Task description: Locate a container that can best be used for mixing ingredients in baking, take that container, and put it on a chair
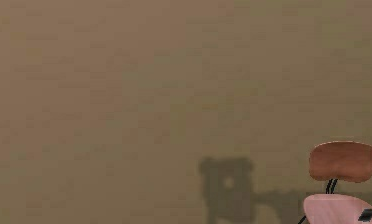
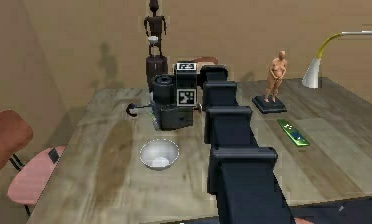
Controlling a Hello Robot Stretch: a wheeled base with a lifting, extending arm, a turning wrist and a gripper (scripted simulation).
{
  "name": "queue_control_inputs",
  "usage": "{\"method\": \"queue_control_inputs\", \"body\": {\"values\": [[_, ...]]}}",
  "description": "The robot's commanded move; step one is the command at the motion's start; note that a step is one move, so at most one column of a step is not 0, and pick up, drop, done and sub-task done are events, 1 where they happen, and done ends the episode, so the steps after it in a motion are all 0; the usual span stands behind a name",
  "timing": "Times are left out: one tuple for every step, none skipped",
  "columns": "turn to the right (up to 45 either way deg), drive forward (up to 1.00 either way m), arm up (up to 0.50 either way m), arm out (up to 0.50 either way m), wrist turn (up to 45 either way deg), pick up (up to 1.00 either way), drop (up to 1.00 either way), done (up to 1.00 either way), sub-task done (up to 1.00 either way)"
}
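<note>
Reaching the bowl [image 2: 159,154] calls for drawing the arm inward: the bowl sits on the counter [image 2: 104,130] at about six o'clock from the pincer [image 2: 137,108], a little apart from it. Only bare counter lies behind the pincer's fingers, so it carries nothing; how wide it stands I cannot tell. Better to take the rim than the hollow, since a smooth bowl will likely skid. The chair [image 2: 16,140] stands at the bowl's nine o'clock.

wall [image 1: 144,80]: plain tan | table [image 2: 104,150]: weathered wood | lamp [image 2: 314,70]: white, curved
</note>
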Motion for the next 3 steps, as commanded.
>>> {"method": "queue_control_inputs", "body": {"values": [[0.0,0.0,-0.24,0.0,0.0,0.0,0.0,0.0,0.0],[0.0,0.0,0.0,0.0,0.0,1.0,0.0,0.0,0.0],[0.0,0.0,0.1,0.0,0.0,0.0,0.0,0.0,0.0]]}}
